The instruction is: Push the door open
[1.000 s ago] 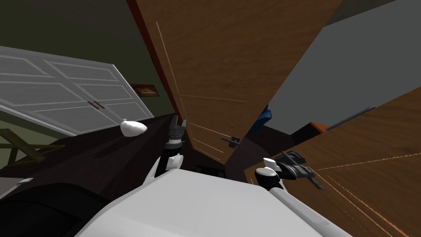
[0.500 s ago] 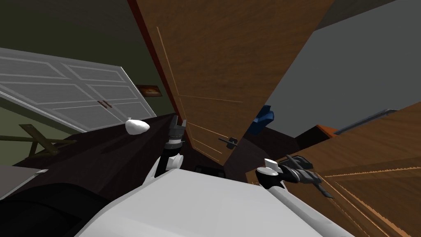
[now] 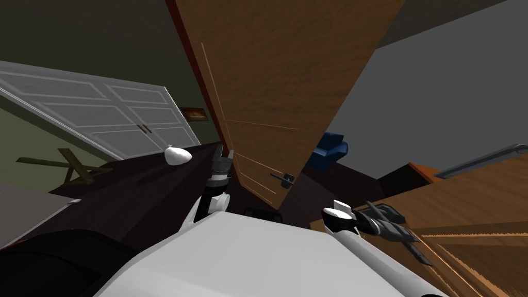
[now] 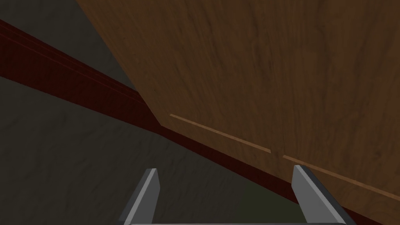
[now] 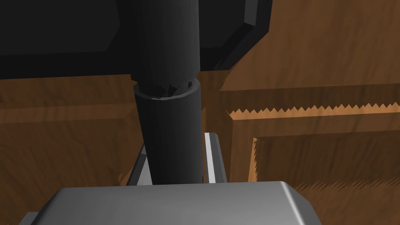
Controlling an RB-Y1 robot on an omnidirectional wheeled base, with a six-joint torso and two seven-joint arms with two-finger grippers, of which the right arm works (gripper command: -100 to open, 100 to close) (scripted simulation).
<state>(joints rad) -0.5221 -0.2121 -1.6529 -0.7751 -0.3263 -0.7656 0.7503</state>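
Observation:
A tall brown door leaf stands ahead, with a dark lever handle near its free edge. A second brown panelled door leaf lies to the right. There my right gripper is shut on a dark cylindrical handle, its fingers pressing the handle's sides. My left gripper is open and holds nothing. It points at the hinge side of the middle leaf by the dark red frame, its fingers apart.
White panelled double doors stand at the left, with a white rounded object on the dark floor before them. Through the gap between the leaves are a blue armchair, a grey wall and orange-brown furniture. A wooden stand is far left.
The right leaf and my right gripper on its handle have swung right and down. The gap between the leaves has widened and shows more of the blue armchair. My view has turned.

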